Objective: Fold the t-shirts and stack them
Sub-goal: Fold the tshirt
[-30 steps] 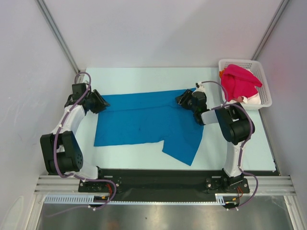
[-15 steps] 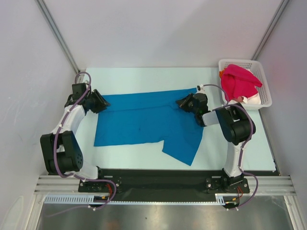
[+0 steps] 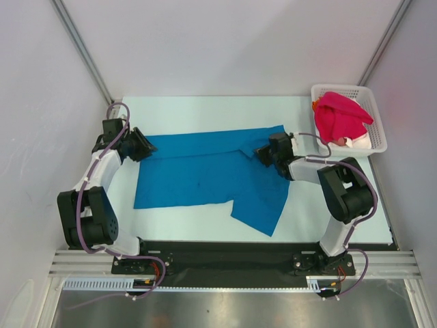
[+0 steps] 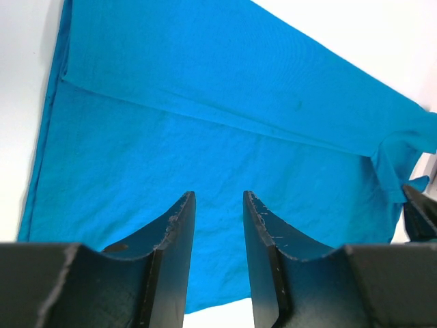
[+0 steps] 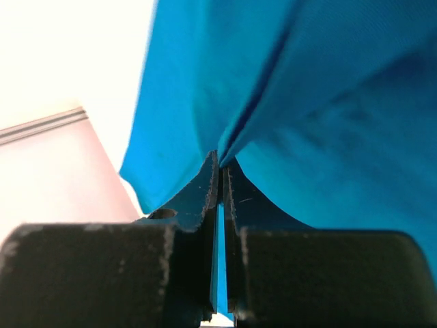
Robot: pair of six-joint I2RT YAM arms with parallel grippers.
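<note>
A bright blue t-shirt (image 3: pixel 198 174) lies spread flat across the middle of the table, one sleeve hanging toward the near edge. My right gripper (image 3: pixel 262 154) sits on its upper right part. In the right wrist view it (image 5: pixel 221 160) is shut, with a raised fold of the blue cloth (image 5: pixel 328 102) pinched at its tips. My left gripper (image 3: pixel 141 146) rests at the shirt's left edge. Its jaws (image 4: pixel 218 205) stand apart over flat blue cloth (image 4: pixel 225 123), with nothing pinched between them. A crimson-pink t-shirt (image 3: pixel 339 116) is heaped in the basket.
The white lattice basket (image 3: pixel 374 104) stands at the back right corner, with bits of orange cloth (image 3: pixel 316 105) and white cloth (image 3: pixel 360 141) beside the pink one. Grey walls close in the table on the left, back and right.
My right gripper has shut on a fold of the blue t-shirt and shifted slightly toward the near side, its elbow swinging out to the right. The left arm has not moved.
</note>
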